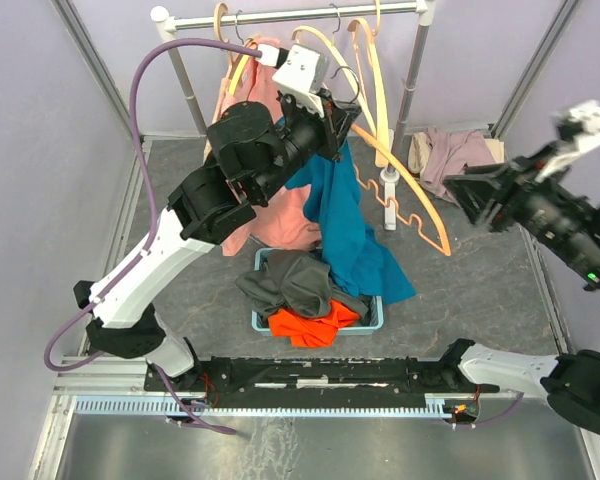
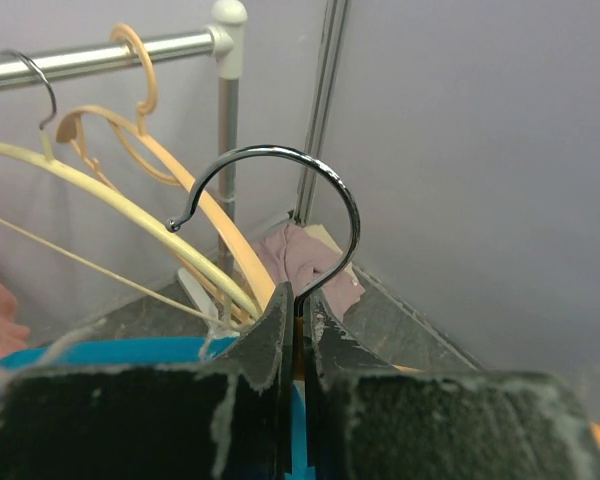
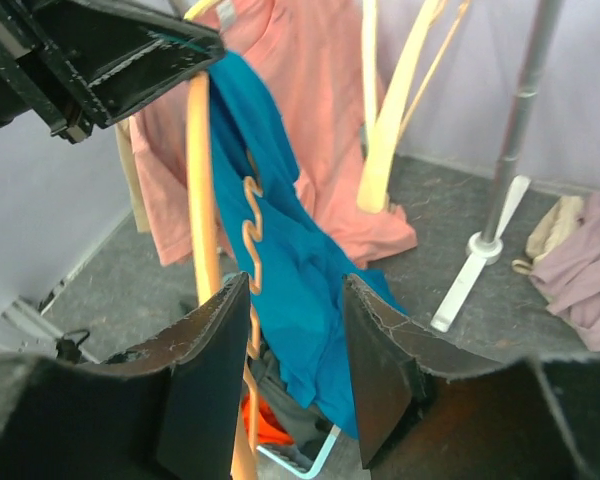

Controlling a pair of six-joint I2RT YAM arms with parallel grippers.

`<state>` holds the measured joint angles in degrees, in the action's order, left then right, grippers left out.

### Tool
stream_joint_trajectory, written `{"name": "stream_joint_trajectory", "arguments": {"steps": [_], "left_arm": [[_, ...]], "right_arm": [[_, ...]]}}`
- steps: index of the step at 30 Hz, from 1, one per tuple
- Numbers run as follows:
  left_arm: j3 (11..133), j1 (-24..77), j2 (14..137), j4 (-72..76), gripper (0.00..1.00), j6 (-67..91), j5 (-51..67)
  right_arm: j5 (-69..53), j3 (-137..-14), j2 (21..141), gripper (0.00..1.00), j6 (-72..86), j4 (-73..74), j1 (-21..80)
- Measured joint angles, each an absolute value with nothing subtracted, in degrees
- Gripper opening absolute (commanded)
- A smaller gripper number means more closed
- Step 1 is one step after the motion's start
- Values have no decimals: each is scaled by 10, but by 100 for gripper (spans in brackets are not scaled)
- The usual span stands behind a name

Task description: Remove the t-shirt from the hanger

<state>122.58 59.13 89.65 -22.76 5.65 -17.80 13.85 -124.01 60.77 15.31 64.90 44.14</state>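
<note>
Along the back wall stands the clothes rack (image 1: pixel 300 15), its rail carrying several bare wooden hangers and one pink t-shirt (image 1: pixel 270 215).

Left arm (image 1: pixel 230 165): raised high in front of the rack, reaching towards its middle. Right arm (image 1: pixel 560 215): at the right side of the cell, pointing in towards the centre.

Blue t-shirt (image 1: pixel 345 220): the task item. It hangs from the upper end of the hanger (image 1: pixel 420 200), directly below the left gripper (image 1: pixel 342 110), and falls in a long fold. Its lower edge lies over the right rim of the basket (image 1: pixel 258 322). It is not free of the hanger. The hanger's long right limb slopes down to the right and is bare.

Basket: on the floor at centre, holding a grey garment (image 1: pixel 295 280) with an orange garment (image 1: pixel 310 322) at its near edge. A mauve garment (image 1: pixel 455 150) lies on the floor at the back right, beside the rack's upright.

Left gripper, wrist view (image 2: pixel 298 300): fingers pressed together on the neck of the hanger's metal hook (image 2: pixel 320 190), which rises clear of the rail.

Right gripper (image 1: pixel 480 200): jaws parted, nothing clamped. Its wrist view shows the blue t-shirt (image 3: pixel 280 240) and the hanger limb beyond the gap between the fingers (image 3: pixel 210 340). The top view puts it near the hanger's low tip; contact cannot be confirmed.
</note>
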Motion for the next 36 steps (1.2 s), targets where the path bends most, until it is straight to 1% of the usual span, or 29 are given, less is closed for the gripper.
{"name": "stream_joint_trajectory", "arguments": {"steps": [8, 15, 23, 28, 31, 36], "left_arm": [[1226, 603, 922, -268, 3, 71, -182], [1227, 628, 936, -289, 3, 72, -212], [1260, 657, 965, -310, 3, 71, -252], [1267, 660, 969, -312, 3, 71, -267], [1271, 660, 969, -312, 3, 71, -272], [1272, 663, 969, -312, 3, 70, -280]], "right_arm": [[76, -1239, 670, 52, 153, 653, 441], [67, -1248, 683, 54, 151, 668, 441], [67, -1249, 704, 54, 151, 686, 441], [72, -1228, 709, 51, 156, 688, 441], [76, -1220, 709, 47, 161, 691, 441], [76, -1209, 709, 34, 166, 692, 441]]}}
